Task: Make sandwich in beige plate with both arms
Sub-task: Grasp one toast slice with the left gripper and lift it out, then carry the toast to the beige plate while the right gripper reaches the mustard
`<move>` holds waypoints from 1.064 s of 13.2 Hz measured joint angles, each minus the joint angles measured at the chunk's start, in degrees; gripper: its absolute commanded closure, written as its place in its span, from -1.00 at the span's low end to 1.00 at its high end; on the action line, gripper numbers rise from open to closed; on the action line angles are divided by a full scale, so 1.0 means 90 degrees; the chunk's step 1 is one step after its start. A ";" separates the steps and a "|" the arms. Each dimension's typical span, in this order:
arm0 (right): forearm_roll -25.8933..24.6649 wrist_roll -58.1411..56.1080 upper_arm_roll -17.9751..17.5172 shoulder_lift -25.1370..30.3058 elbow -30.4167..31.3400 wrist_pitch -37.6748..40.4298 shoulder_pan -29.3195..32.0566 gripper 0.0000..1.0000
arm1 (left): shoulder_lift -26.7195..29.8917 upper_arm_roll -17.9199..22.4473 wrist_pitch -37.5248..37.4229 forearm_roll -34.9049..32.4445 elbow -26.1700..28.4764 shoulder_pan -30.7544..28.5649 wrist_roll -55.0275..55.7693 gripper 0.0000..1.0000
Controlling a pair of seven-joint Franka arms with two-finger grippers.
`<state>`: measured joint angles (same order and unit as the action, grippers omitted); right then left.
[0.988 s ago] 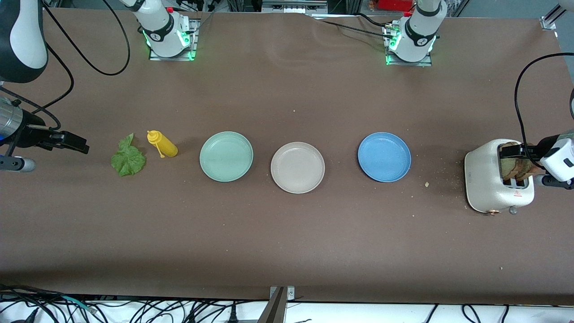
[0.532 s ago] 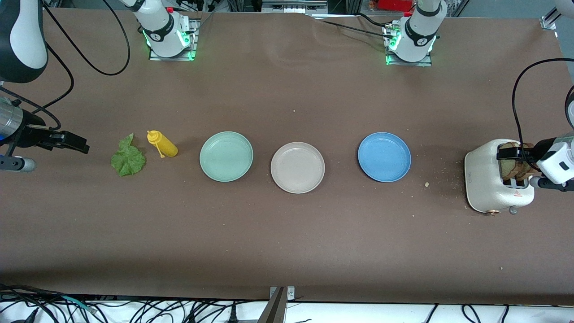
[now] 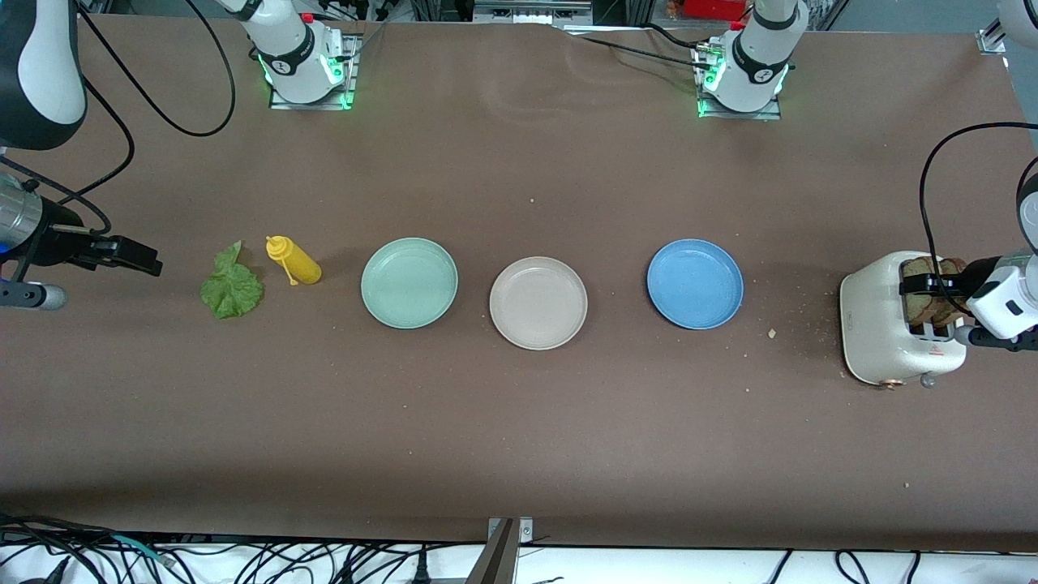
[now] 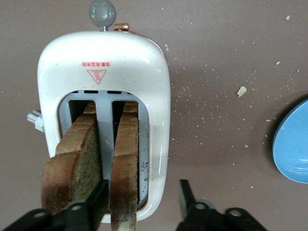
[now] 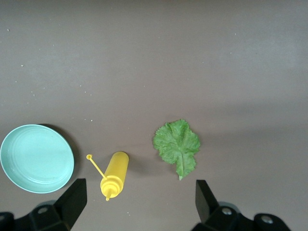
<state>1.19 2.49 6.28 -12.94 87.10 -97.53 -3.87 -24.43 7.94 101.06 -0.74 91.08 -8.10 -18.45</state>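
a brown table (image 3: pixel 519 422) strewn with crumbs carries everything. the left gripper (image 4: pixel 144 202) hovers over the white toaster (image 3: pixel 872 324) at the left arm's end, fingers spread around one of two bread slices (image 4: pixel 127 163) standing in its slots, not yet pinching. the beige plate (image 3: pixel 538 302) sits bare between the mint plate (image 3: pixel 409 282) and blue plate (image 3: pixel 695 284). the right gripper (image 5: pixel 139 199) waits with fingers spread, above the lettuce leaf (image 3: pixel 232 288) and yellow bottle (image 3: pixel 293 259).

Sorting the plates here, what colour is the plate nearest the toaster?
Blue: the blue plate sits closest to the toaster, shown best in the front view.
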 measured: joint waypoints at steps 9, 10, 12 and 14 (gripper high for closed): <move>0.0620 -0.1805 0.0031 -0.0107 0.0325 0.0010 0.0018 -1.00 | 0.0171 -0.0135 -0.1437 0.0000 -0.0898 -0.0126 -0.0150 1.00; 0.0782 -0.2248 0.0038 -0.0136 0.0482 -0.0083 0.0022 -1.00 | 0.0213 -0.0163 -0.1751 0.0000 -0.1134 -0.0097 -0.0180 1.00; 0.0888 -0.3085 0.0071 -0.0167 0.0727 -0.0185 0.0030 -1.00 | 0.0271 -0.0266 -0.2476 0.0013 -0.1589 0.0019 -0.0264 1.00; 0.0898 -0.3937 0.0132 -0.0168 0.0893 -0.0220 0.0037 -0.99 | 0.0283 -0.0521 -0.2988 0.0088 -0.1938 0.0243 -0.0263 1.00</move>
<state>9.28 -32.94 7.47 -14.45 95.13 -99.51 -3.53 -21.88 3.25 74.16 0.05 73.64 -5.91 -20.82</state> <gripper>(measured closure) 0.000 0.916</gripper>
